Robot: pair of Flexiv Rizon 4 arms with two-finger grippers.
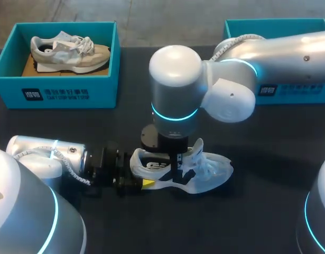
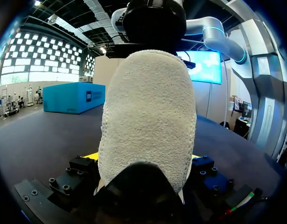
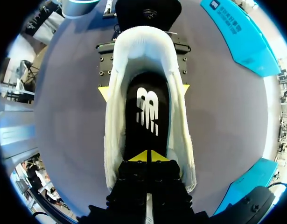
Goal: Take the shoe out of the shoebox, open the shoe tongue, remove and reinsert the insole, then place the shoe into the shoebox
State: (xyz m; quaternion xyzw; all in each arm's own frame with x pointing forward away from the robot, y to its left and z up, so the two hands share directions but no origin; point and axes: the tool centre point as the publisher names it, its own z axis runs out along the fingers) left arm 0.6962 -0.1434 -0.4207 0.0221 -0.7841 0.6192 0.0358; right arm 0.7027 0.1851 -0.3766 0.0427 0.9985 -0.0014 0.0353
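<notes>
A white knit shoe (image 1: 207,172) stands upright on the dark table, near the front middle. My left gripper (image 1: 140,179) comes in low from the left, its yellow-tipped fingers (image 3: 103,91) pressed on both sides of the heel (image 2: 148,121). My right gripper (image 3: 147,156) points straight down into the shoe's mouth. Its tips are shut together above the black insole (image 3: 148,105), which lies flat inside. The right arm's big wrist joint (image 1: 175,90) hangs over the shoe and hides its middle in the head view.
A teal shoebox (image 1: 56,92) at the back left holds a grey-beige shoe (image 1: 67,53). A second teal box (image 1: 289,90) stands at the back right, partly behind my right arm. Bare dark table lies around the white shoe.
</notes>
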